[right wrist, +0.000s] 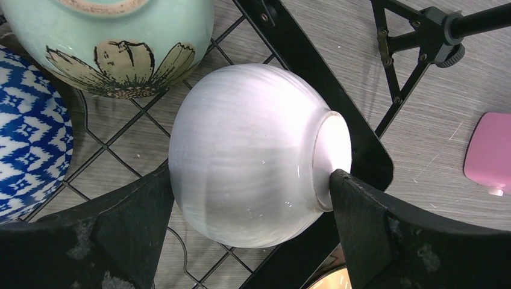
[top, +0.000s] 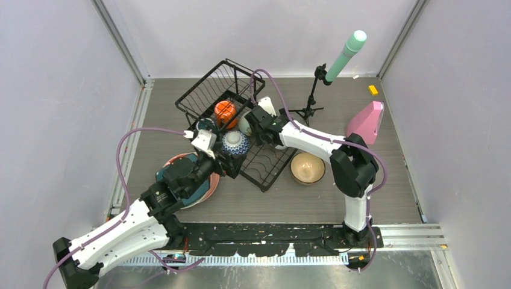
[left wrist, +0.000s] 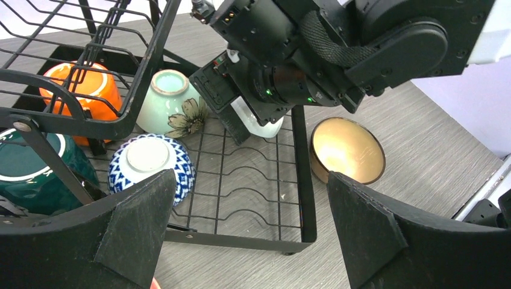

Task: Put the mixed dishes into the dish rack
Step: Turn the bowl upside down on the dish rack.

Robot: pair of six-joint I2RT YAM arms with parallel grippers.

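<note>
Between my right jaws, spread wide, sits the white bowl [right wrist: 247, 144], tipped on its side with its foot towards one finger. Both fingers [right wrist: 373, 235] stand close against it, and I cannot tell whether they touch. The bowl rests on the dish rack [left wrist: 303, 174] floor, against the rim bar. Just beside it in the rack I see the mint bowl [right wrist: 114, 36] with a flower on it and the blue-patterned bowl [left wrist: 150, 159], both foot up. My left jaws are also spread wide and hold nothing, hovering above the rack's wavy wires near the blue-patterned bowl. At the raised basket end lie the orange mug [left wrist: 78, 87] and the dark green mug [left wrist: 30, 168]. Outside the rack, the tan bowl [left wrist: 348, 149] stands upright on the desk [left wrist: 434, 150], just beside the rim. Plates [top: 199, 194] lie stacked on the desk under my left arm.
</note>
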